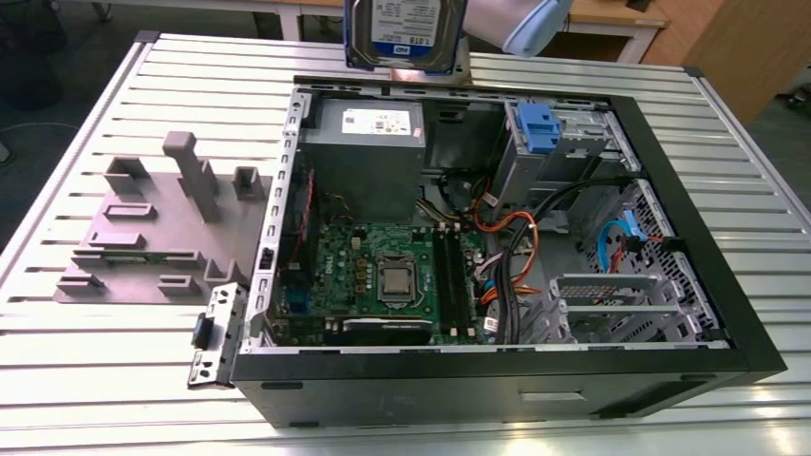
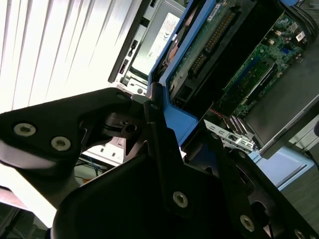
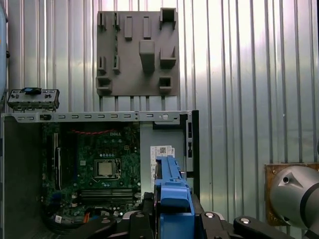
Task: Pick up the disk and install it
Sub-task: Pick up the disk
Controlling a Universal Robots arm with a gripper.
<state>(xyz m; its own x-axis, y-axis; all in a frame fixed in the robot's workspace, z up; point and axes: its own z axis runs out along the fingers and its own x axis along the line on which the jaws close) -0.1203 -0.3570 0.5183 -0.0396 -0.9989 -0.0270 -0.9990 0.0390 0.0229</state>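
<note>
The disk (image 1: 405, 33), a silver drive with a white-and-blue label in a blue carrier frame, hangs upright above the far edge of the open computer case (image 1: 273, 237). In both wrist views my gripper (image 3: 172, 221) is shut on it, black fingers (image 2: 159, 149) clamped against the blue carrier (image 2: 174, 119), whose edge (image 3: 172, 194) sticks out between them. The disk's green circuit board (image 2: 199, 45) faces away from the case. The metal drive bay with its fixed blue bracket (image 1: 538, 128) sits in the case's far corner, toward the exterior view's right.
A grey stepped plastic fixture (image 1: 159, 228) lies on the slatted metal table (image 1: 114, 380) at the exterior view's left of the case. Inside the case are the motherboard (image 1: 380, 275), power supply (image 1: 367, 142) and loose cables (image 1: 519, 237). A small latch part (image 3: 32, 98) rests beside the case.
</note>
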